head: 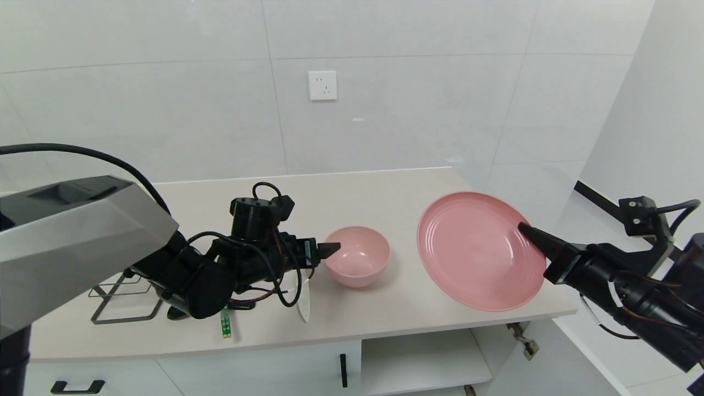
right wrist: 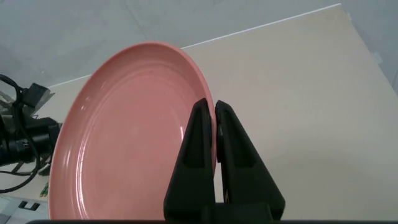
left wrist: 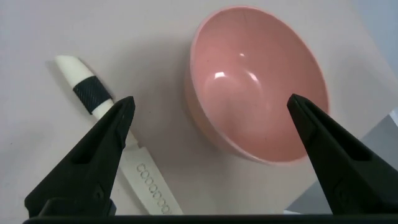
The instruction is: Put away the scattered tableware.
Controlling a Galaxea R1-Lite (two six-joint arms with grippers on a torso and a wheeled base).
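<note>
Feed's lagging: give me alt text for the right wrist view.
The right gripper is shut on the rim of the pink plate, its black fingers pinching the edge from both sides. The beige countertop lies behind the plate.

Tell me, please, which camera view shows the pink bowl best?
The left wrist view: the pink bowl lies close below the open left claw, nearly all its rim and inside plain. The head view shows it farther off, from the side, on the counter, with the claw's tip at its rim.
</note>
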